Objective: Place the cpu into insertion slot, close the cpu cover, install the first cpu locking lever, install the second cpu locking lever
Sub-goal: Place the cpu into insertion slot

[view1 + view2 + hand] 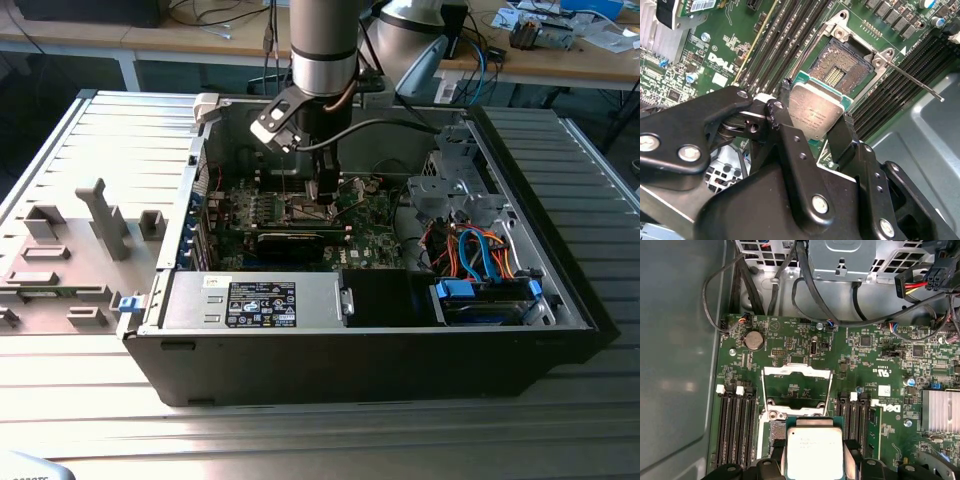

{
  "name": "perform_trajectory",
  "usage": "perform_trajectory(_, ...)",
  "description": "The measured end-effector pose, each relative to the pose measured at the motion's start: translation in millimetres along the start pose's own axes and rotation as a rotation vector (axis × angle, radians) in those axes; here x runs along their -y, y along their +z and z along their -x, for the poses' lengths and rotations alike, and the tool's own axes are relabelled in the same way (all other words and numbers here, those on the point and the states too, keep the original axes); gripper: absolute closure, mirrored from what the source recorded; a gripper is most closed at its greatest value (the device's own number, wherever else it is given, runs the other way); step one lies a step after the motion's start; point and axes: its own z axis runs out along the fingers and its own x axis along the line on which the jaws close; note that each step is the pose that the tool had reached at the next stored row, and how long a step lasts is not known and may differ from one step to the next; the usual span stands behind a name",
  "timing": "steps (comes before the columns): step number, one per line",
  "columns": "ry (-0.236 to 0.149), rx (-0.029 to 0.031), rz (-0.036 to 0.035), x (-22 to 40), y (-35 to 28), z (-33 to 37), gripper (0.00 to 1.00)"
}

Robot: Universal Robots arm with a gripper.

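My gripper [814,116] is shut on the cpu [816,111], a flat square chip with a pale silver top, one black finger [782,100] on each of two opposite edges. The insertion slot [840,70] is a dark square recess with a silvery rim in the green motherboard. The chip hangs just above the slot and overlaps its near edge. In the first wrist view, the cpu [814,452] covers most of the slot [772,432]. Beyond it the cpu cover [797,371] stands swung open. A thin locking lever [912,77] sticks out free. In the exterior view the gripper [325,192] reaches down inside the open case.
Long black memory slots [735,425] flank the socket on both sides. A finned heat sink [940,412] and cable bundles [805,285] lie near the board. A long black card [290,243], the power supply [260,300] and case walls hem the arm in. Grey fixtures [100,220] stand outside.
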Motion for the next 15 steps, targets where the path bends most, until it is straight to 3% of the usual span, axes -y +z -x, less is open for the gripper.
perform_trajectory(12,0.000,-0.0001,0.0002,2.8,6.4,-8.2,0.46)
perform_trajectory(15,0.001,0.0000,0.0000,6.2,9.2,-9.7,0.46)
